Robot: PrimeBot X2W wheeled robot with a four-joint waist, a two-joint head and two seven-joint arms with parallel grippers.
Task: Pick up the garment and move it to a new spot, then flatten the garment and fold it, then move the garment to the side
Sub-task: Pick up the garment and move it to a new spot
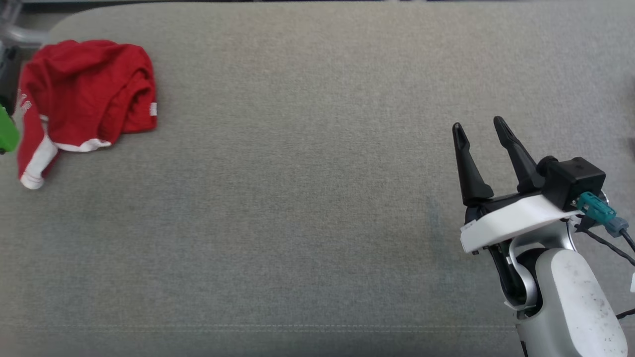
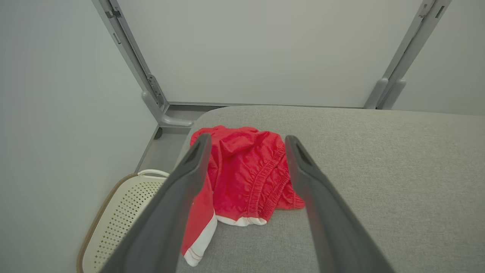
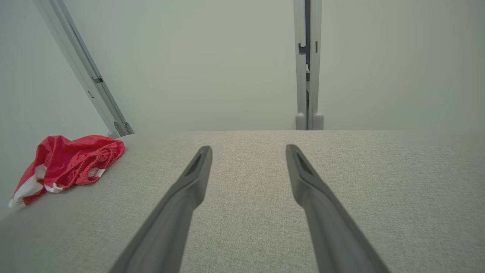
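Garment (image 1: 84,94), red with white trim, is seen crumpled at ten o'clock on the grey worktop (image 1: 297,198). The right pincer (image 1: 477,124) is spread apart at four o'clock, well apart from it. The left pincer (image 2: 247,137) is likewise spread wide, nothing gripped.

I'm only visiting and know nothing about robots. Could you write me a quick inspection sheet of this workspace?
Surface: grey fabric pad.
Job's things: red garment, white trim, crumpled at far left corner.
Clutter: none; green piece at left edge is part of the left arm.
Grippers: left gripper open, pointed at garment; right gripper open, empty.
Cables: black cable and teal plug at right wrist.
Surroundings: pale walls, grey frame posts, white perforated basket beside pad.
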